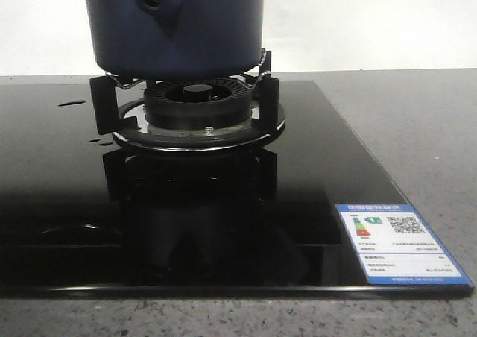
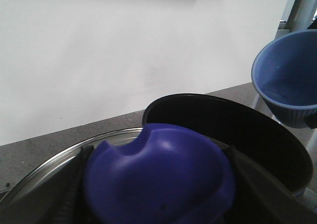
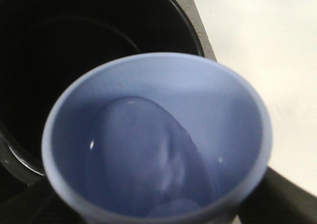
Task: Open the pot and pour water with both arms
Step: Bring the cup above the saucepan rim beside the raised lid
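The dark navy pot [image 1: 175,24] stands on the stove's burner grate, its handle stub with the round hole facing the front camera. No gripper shows in the front view. In the left wrist view my left gripper [image 2: 158,196] is shut on the blue knob [image 2: 158,174] of the glass lid [image 2: 54,159], held off the pot; the open black pot mouth [image 2: 223,130] lies behind it. My right gripper [image 3: 158,214] is shut on a pale blue cup [image 3: 158,135] holding water, tilted at the pot's open mouth [image 3: 74,40]. The cup also shows in the left wrist view [image 2: 287,80].
A black glass hob [image 1: 67,165] carries the burner [image 1: 197,102] and its black grate prongs [image 1: 104,102]. An energy label [image 1: 399,246] sits on the hob's front right corner. Grey speckled counter [image 1: 417,128] surrounds the hob, with a white wall behind.
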`<act>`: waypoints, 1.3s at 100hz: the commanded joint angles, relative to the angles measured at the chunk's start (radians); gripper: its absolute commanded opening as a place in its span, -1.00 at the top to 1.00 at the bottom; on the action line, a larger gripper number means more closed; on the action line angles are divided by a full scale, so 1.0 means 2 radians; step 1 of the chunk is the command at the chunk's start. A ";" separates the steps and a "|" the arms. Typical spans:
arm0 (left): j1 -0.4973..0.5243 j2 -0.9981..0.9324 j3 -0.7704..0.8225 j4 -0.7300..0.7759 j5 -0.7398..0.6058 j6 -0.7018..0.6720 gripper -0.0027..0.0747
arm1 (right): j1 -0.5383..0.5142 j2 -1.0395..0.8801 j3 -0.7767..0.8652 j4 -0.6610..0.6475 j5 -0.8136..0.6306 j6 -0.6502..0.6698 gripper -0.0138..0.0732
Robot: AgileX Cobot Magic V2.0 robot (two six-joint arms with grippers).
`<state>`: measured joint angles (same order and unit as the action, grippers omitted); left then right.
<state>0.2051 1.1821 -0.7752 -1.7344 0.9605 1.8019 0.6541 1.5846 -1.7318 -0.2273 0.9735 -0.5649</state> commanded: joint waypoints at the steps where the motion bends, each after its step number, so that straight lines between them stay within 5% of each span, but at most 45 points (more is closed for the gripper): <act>1: -0.004 -0.012 -0.017 -0.064 0.023 0.001 0.29 | 0.004 -0.020 -0.021 -0.031 -0.036 -0.007 0.03; 130: -0.004 -0.012 -0.017 -0.064 0.022 0.001 0.29 | 0.004 -0.014 -0.021 -0.065 -0.039 -0.007 0.03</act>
<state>0.2051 1.1821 -0.7752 -1.7344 0.9605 1.8019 0.6597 1.6007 -1.7326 -0.3151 0.9735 -0.5688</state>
